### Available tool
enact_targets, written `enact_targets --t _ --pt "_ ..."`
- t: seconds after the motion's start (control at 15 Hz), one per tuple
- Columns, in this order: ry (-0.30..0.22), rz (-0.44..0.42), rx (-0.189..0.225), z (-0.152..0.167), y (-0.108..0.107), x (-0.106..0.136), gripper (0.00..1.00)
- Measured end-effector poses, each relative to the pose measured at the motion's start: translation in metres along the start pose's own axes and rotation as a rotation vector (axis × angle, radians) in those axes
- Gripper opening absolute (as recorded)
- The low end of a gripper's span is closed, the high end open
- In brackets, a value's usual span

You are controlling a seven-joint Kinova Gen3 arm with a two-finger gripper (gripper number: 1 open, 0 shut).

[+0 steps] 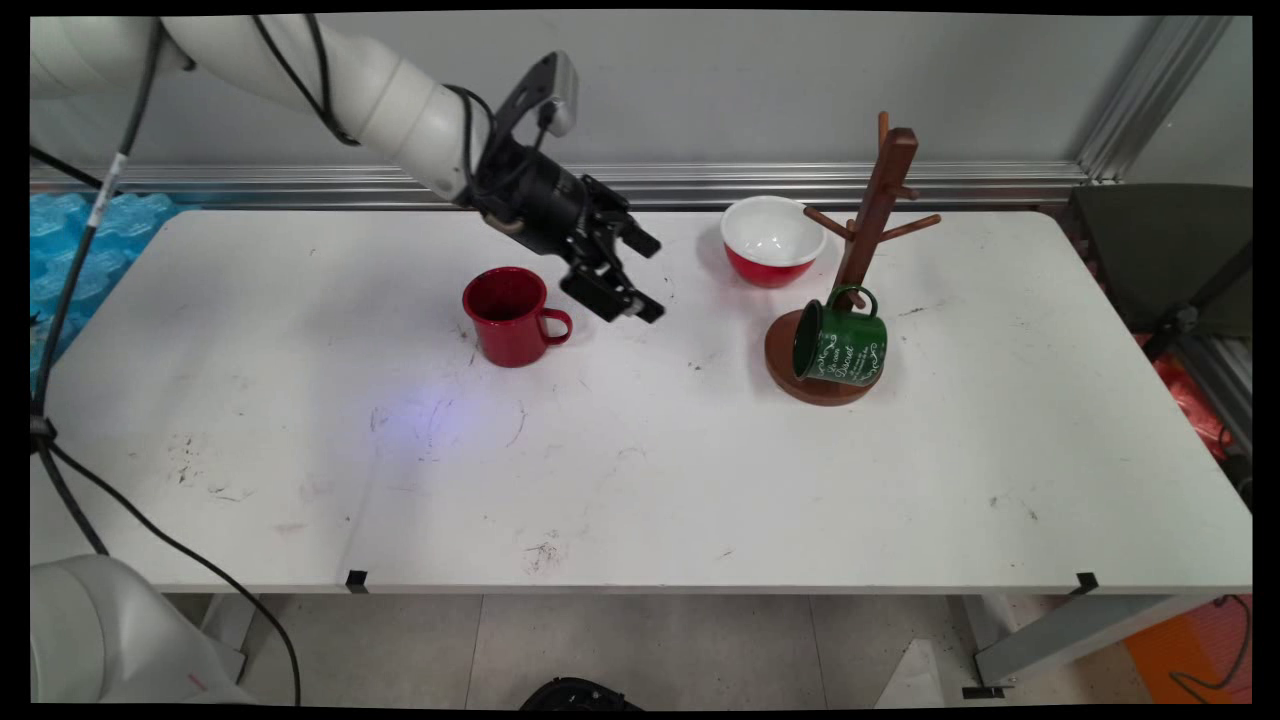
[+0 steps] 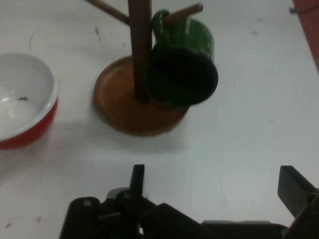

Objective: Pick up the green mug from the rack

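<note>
Red mug [image 1: 508,315] sits just left of the claw [image 1: 632,278] — released, empty, pointing at green mug [image 2: 182,62] hanging on wooden rack [image 2: 139,74]; keep clear of its pegs.

wooden mug tree [image 1: 868,240], glossy green mug [image 1: 840,343]

A tabletop [image 1: 300,450] fills the frame. Left of centre stands a mug [image 1: 510,316], handle to the right. The gripper [image 1: 630,275], jaws spread, hovers just right of it. Right of centre stands a mug tree [image 1: 850,270]; a second mug [image 1: 838,342] hangs from a low peg, seemingly just above the base. A bowl [image 1: 772,240] sits behind and left of the tree.
</note>
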Motion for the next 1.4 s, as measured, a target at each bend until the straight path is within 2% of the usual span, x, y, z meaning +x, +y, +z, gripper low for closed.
enact_targets --t 0.27,0.67,1.4 --pt "0.059 -0.048 -0.019 0.025 0.003 0.000 1.00" --pt "0.116 -0.102 -0.036 0.057 0.006 -0.002 1.00" --pt "0.170 -0.180 -0.051 0.111 0.009 -0.009 1.00"
